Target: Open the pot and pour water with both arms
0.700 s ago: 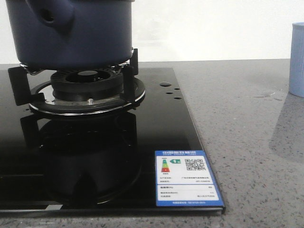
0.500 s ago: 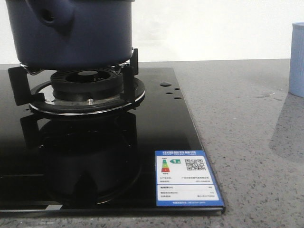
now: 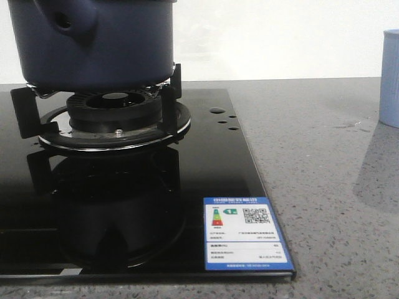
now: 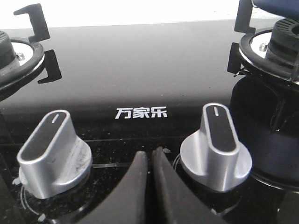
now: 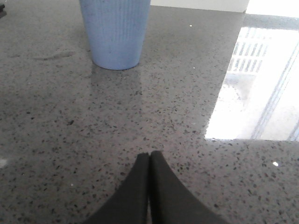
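— Where stood the pot (image 3: 93, 43)?

— Sat on the burner grate (image 3: 109, 115) of the black glass hob (image 3: 212, 168), at the far left of the front view, stubby handle (image 3: 68, 22) turned toward the camera. Top cut off by the frame, so lid not visible.

— And the left gripper (image 4: 149, 161)?

— Fingertips pressed together on nothing, low over the hob's near edge, between the two silver knobs (image 4: 217, 149), touching neither as far as could be judged. Only a sliver of the pot's blue at the corner of the left wrist view.

— The right gripper (image 5: 149, 161)?

— Likewise closed and empty, over the speckled grey counter (image 5: 70, 140), with the pale blue ribbed cup (image 5: 116, 30) ahead of it and well apart.

— So nothing begun?

— Judged so: pot untouched, neither arm near it.

— Best way into the opening step?

— Probably: lift clear of the knobs first, spread the fingers before descending, then come down centred over the lid's knob rather than from the side. Grate prongs close under the pot wall, so worth keeping away from them. Handle better left for the pouring arm.
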You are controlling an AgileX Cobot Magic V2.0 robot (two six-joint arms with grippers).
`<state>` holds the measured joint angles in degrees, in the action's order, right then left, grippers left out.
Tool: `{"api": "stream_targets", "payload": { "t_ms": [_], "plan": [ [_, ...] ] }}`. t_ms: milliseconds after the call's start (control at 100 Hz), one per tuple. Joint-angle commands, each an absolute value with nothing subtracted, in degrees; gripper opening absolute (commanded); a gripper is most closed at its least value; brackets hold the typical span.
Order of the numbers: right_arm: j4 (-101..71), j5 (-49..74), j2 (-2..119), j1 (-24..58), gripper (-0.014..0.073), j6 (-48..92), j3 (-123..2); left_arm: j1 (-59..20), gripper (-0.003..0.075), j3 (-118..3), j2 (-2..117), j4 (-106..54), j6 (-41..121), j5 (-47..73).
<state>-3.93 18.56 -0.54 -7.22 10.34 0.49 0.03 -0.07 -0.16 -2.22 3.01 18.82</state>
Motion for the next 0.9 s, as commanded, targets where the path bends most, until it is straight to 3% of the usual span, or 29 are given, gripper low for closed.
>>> {"api": "stream_targets", "payload": {
  "t_ms": [0,80,220,370,470,680,890],
  "plan": [
    [-3.51,17.16,-1.55,-7.18,-0.0048,10.52,1.28,0.04,-0.002,1.78,-1.61,-2.85,2.48,16.35],
    [-0.44,15.01,-1.55,-7.18,-0.0048,10.52,1.28,0.04,-0.002,1.78,-1.61,-2.85,2.48,16.35],
    [1.51,0.0,-1.55,-7.18,-0.0048,10.52,1.28,0.04,-0.002,1.78,-1.61,-2.85,2.48,16.35],
    [-18.43,-16.4,-1.55,-7.18,-0.0048,10.41,1.28,0.04,-0.002,1.78,-1.61,-1.43,2.48,15.32],
    [-31.89,-20.25,-1.55,-6.81,-0.0048,4.29,1.18,0.04,-0.002,1.78,-1.61,-0.97,2.27,9.58],
    [-43.05,-20.21,-1.55,-6.81,-0.0048,2.42,1.18,0.0,-0.002,1.78,-1.61,-31.15,2.11,-5.59],
    [-43.05,-20.22,-1.55,-6.81,-0.0048,2.42,1.18,0.0,-0.002,1.78,-1.61,-50.22,2.11,-5.38]
  ]
}}
